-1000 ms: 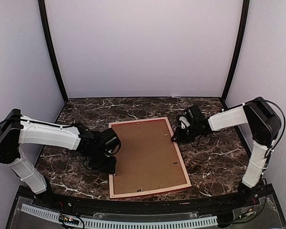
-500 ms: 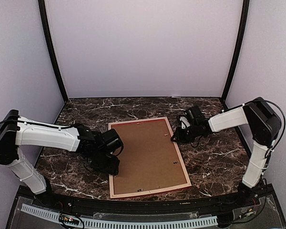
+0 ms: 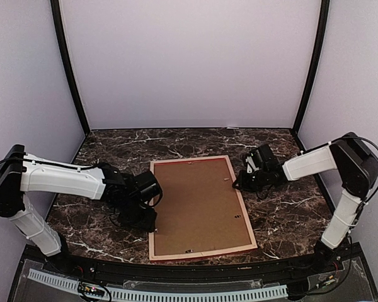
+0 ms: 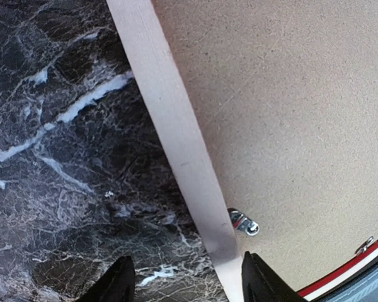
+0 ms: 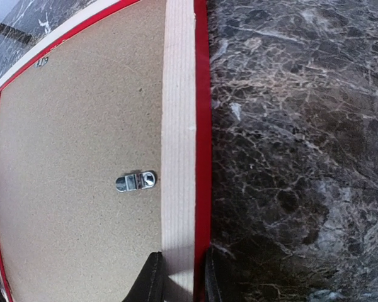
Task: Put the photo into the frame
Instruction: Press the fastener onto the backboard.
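The frame (image 3: 201, 251) lies face down on the marble table, its pale wooden back up and a thin red edge showing (image 5: 202, 126). A brown backing board (image 3: 198, 204) fills it. The photo is hidden. My right gripper (image 5: 183, 278) is shut on the frame's right rail, one finger on the pale wood and one outside the red edge. My left gripper (image 4: 186, 283) is open low over the frame's left rail (image 4: 170, 126), with marble under one finger and the rail's inner side under the other. It holds nothing.
Small metal turn clips (image 5: 135, 181) (image 4: 244, 222) sit on the backing board near the rails. Dark marble table (image 3: 283, 214) surrounds the frame. Pale walls and black corner posts (image 3: 69, 69) enclose the back and sides.
The frame has slid a little to the right, with my right gripper still on its rail. My left gripper has opened wider and shifted slightly right along the left rail.
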